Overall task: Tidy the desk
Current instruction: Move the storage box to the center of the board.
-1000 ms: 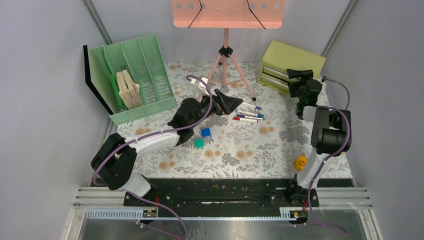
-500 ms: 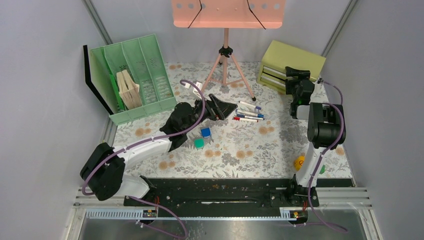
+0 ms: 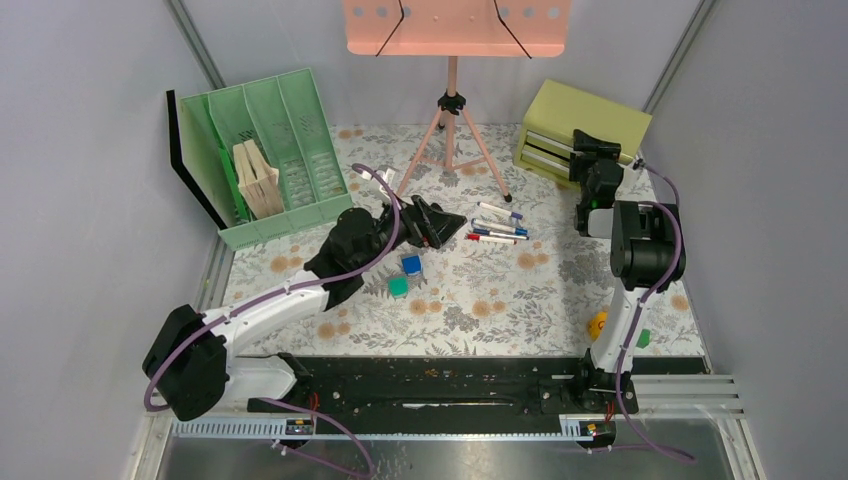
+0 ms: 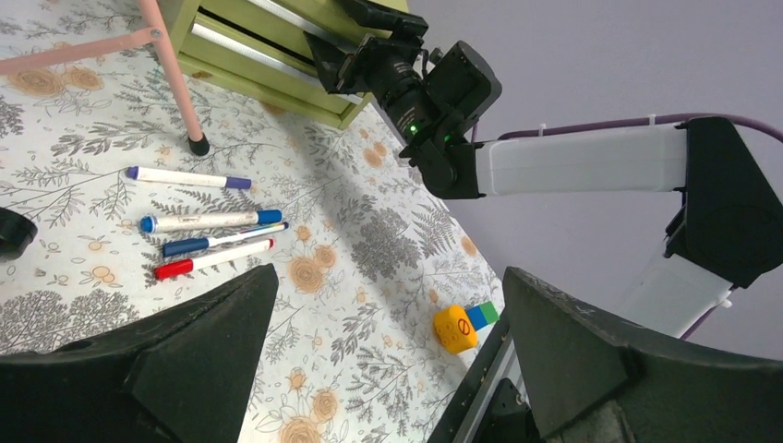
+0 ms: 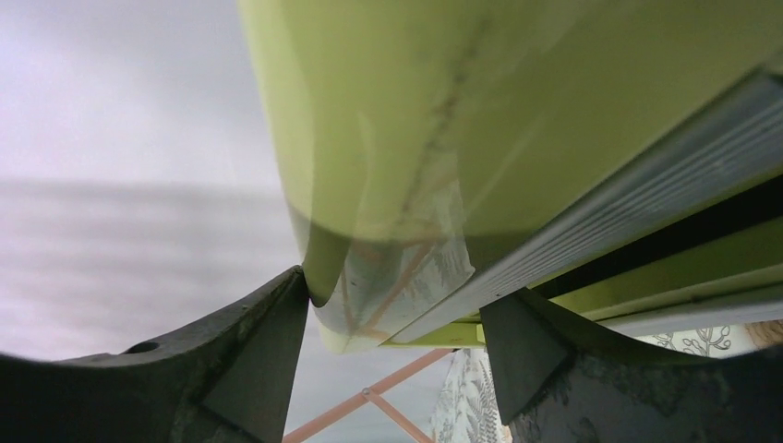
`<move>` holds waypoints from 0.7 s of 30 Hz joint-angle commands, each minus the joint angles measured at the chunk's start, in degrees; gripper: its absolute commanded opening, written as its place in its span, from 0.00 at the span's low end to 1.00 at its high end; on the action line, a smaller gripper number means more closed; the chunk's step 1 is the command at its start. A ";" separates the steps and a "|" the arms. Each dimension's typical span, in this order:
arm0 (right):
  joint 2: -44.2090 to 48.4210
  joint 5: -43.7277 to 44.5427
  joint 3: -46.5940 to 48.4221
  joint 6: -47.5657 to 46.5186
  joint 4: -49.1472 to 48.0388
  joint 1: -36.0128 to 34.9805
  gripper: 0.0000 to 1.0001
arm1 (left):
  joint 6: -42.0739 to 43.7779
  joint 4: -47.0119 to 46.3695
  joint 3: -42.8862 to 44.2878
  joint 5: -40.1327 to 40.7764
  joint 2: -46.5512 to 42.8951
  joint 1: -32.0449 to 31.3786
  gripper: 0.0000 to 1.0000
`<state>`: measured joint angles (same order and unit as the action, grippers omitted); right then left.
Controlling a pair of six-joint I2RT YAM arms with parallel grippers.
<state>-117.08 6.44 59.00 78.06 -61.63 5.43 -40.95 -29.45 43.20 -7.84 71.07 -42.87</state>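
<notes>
My left gripper (image 4: 388, 277), mid-frame, is spread wide beside 4 pens (image 4: 208, 221); right gripper (image 5: 395, 291) straddles the corner of the cabinet (image 3: 580, 112), pinching or not I cannot tell.

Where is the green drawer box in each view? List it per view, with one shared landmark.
Top external: drawer box, far right.
Left wrist: drawer box, top edge, left of centre.
Right wrist: drawer box fills the upper frame.
Shared landmark: pink tripod leg, in all three.

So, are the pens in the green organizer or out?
Out. The pens lie loose on the desk, well apart from the organizer.
</notes>
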 commanded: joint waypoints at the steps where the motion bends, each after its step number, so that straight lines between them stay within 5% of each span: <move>1: -0.87 3.95 2.40 1.61 -2.21 -0.42 0.68 | 2.10 -0.26 -0.83 -1.16 -1.72 0.28 0.94; 7: -0.85 2.13 1.10 3.19 -4.03 -0.56 0.32 | 3.41 0.26 -0.16 -2.14 -1.69 0.38 0.96; 13: 1.27 0.65 -2.18 2.84 -4.13 -0.60 0.18 | 5.45 0.76 0.94 -2.46 -1.32 0.96 0.96; 21: 7.88 -1.92 -5.78 -0.03 -0.18 -0.60 0.12 | 6.35 0.90 2.30 -3.67 -0.26 1.93 0.97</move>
<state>-115.77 5.74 55.46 81.73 -64.42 5.26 -36.32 -26.41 42.74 -9.32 70.89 -41.50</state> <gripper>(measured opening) 0.645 0.963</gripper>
